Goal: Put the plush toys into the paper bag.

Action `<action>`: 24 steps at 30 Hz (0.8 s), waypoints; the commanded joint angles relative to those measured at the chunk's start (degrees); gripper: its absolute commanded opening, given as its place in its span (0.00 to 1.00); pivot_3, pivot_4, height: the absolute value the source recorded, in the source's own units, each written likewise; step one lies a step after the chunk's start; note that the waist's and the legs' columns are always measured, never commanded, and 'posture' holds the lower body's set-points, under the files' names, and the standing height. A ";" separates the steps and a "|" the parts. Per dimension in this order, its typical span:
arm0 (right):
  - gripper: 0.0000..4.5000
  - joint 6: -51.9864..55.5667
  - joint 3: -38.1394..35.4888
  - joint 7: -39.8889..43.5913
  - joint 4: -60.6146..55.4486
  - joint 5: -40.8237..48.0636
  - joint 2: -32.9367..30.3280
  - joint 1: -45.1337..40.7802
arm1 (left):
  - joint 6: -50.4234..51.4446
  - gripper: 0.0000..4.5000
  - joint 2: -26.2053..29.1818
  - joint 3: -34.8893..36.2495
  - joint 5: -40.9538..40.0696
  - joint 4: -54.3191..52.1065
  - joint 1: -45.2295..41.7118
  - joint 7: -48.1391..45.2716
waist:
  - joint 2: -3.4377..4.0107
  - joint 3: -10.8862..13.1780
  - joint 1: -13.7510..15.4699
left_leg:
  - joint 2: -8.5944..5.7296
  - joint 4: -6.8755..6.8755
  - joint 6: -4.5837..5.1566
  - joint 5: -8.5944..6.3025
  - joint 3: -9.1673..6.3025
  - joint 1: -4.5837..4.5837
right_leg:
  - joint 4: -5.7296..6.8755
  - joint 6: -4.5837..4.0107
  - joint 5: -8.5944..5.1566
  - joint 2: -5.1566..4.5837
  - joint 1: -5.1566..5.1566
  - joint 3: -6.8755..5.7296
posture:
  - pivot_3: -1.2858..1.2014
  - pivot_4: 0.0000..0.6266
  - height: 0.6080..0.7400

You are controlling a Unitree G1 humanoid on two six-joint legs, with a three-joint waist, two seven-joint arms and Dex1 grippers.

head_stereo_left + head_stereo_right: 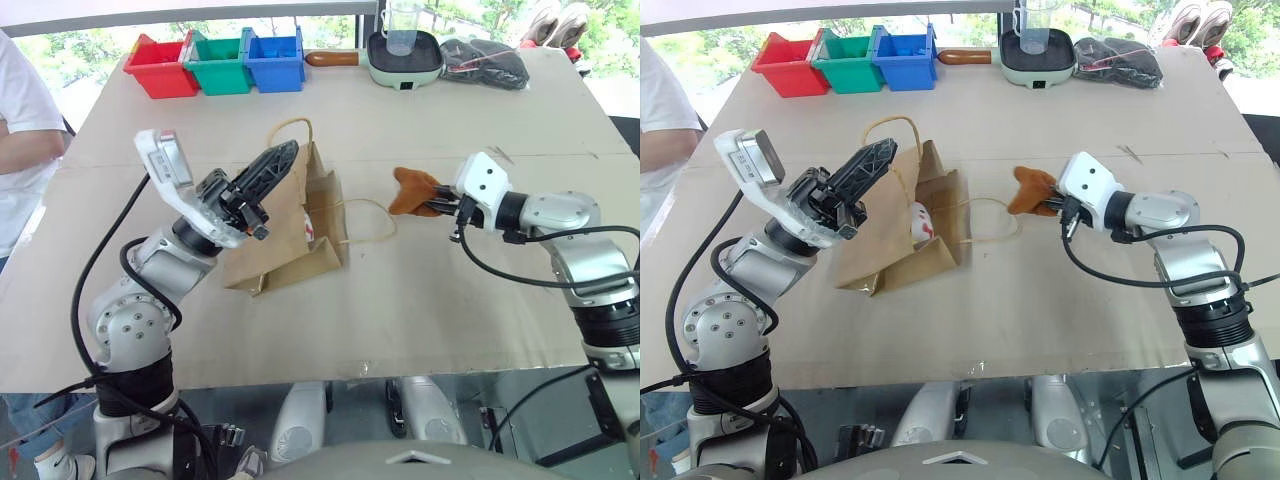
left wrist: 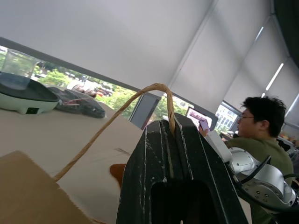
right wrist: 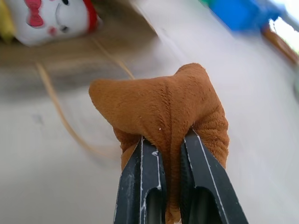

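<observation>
Right fingers (image 3: 161, 154) clamped on orange drumstick plush (image 3: 163, 102), left fingers (image 2: 170, 140) pinching paper bag (image 1: 290, 240) handle (image 2: 117, 112)

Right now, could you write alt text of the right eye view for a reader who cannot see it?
The right gripper pinches the orange-brown toy above the table, beside the paper bag. The left gripper holds up a bag handle; the white toy lies in the bag's mouth.

red bin (image 1: 160, 68), green bin (image 1: 220, 64), blue bin (image 1: 274, 60), electric pan (image 1: 403, 58), black bag (image 1: 484, 62)
</observation>
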 commanded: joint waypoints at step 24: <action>0.99 -15.11 6.36 8.82 24.75 2.74 21.51 -8.42 | -12.20 0.00 -0.47 3.21 9.40 -5.01 7.70 -8.72 | 0.04 0.03 0.40 | -0.05 -0.08 -0.20 0.10 -0.35 -0.08 | -0.03 -0.03 0.00 -0.18 -0.01 -0.20 | 0.52 0.24 1.00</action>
